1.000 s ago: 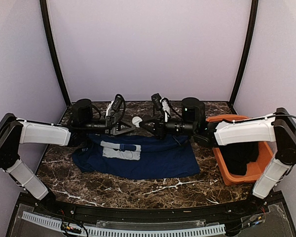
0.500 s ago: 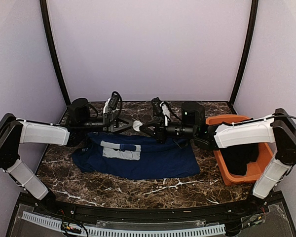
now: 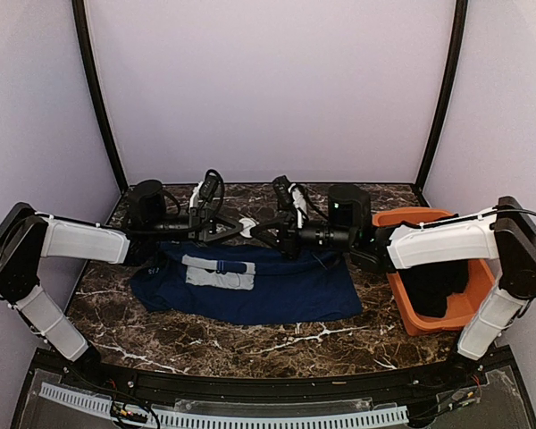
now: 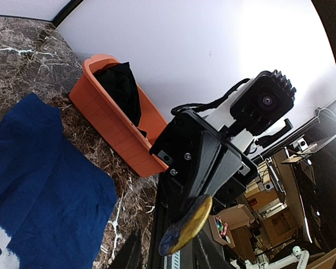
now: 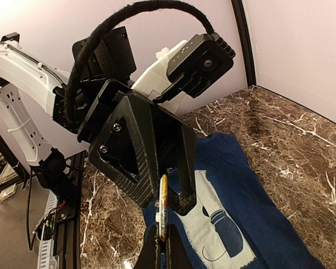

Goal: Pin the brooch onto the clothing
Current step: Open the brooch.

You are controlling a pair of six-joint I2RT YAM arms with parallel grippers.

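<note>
Two end effectors meet nose to nose over the far edge of the surface [image 3: 205,344], about midway along it, and the brooch [image 4: 186,224] hangs in the air between them. On my left wrist feed it is a small round disc with a dark gold, slightly glossy face. Seen edge-on from the right wrist it is only a thin yellowish sliver, and from the top camera it shows pale, almost white.

The right end effector [image 5: 161,245] is clamped on the disc's right rim. The left end effector [image 5: 169,204] has a finger on each side of the left rim with a clear gap, and has not closed on it.

Below them the navy T-shirt [image 3: 277,286] lies spread flat toward the far edge, its light grey print [image 3: 219,271] facing up on the left half. The disc is tiny against it and is not touching the fabric. An orange bin [image 3: 402,295] sits at the right edge, holding a black garment [image 3: 433,281].
</note>
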